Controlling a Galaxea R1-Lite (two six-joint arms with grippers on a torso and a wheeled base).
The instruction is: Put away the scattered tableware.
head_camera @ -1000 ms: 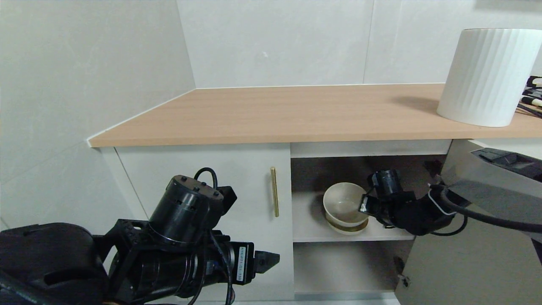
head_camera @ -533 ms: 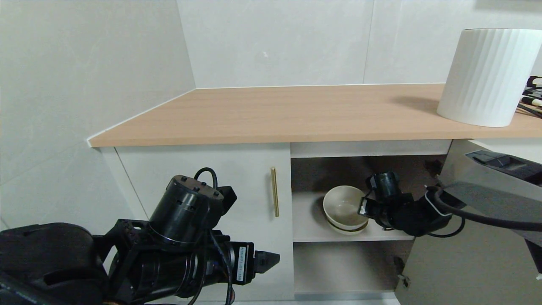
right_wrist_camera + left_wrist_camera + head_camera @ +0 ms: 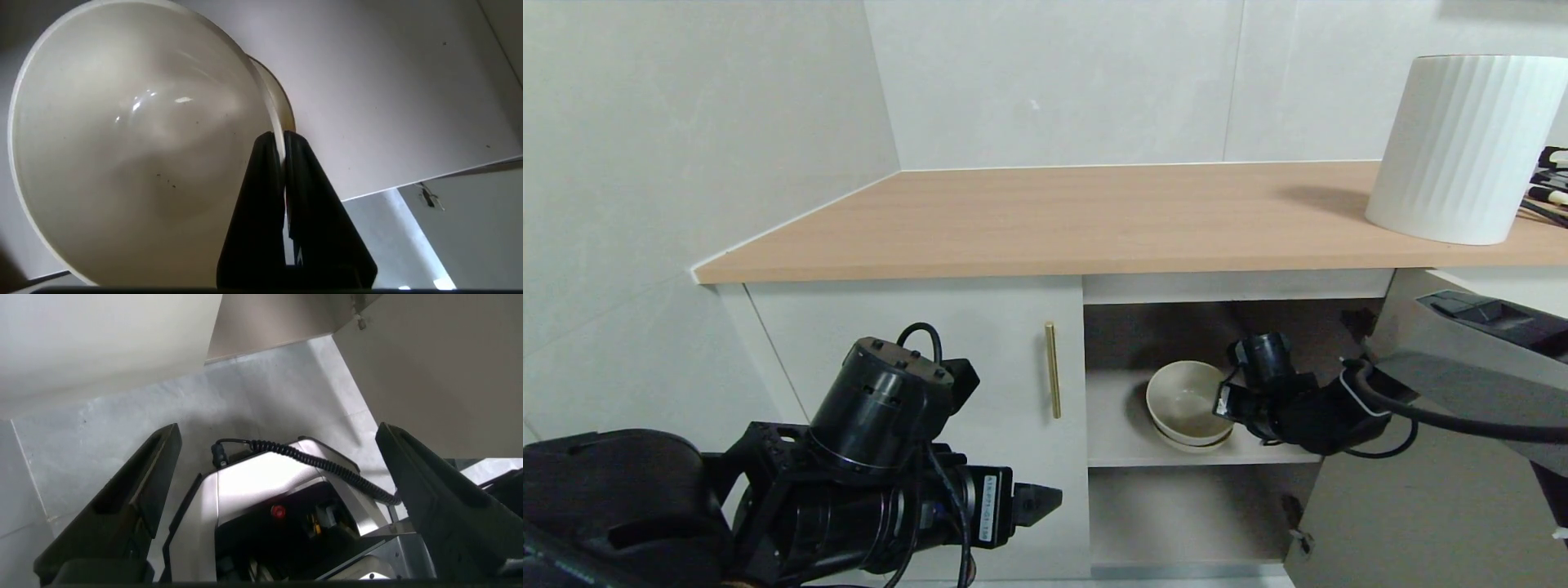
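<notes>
Bowl [image 3: 1183, 398] inside open cabinet [image 3: 915, 327], rim pinched by right gripper [image 3: 1223, 400], left gripper [image 3: 282, 469] spread wide

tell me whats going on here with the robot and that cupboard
The right gripper is inside the open cupboard, its fingers shut on the rim of a cream bowl. The bowl is on or just above a second dish on the upper shelf, not yet let go. The left gripper hangs open and empty, low in front of the closed door.
</notes>
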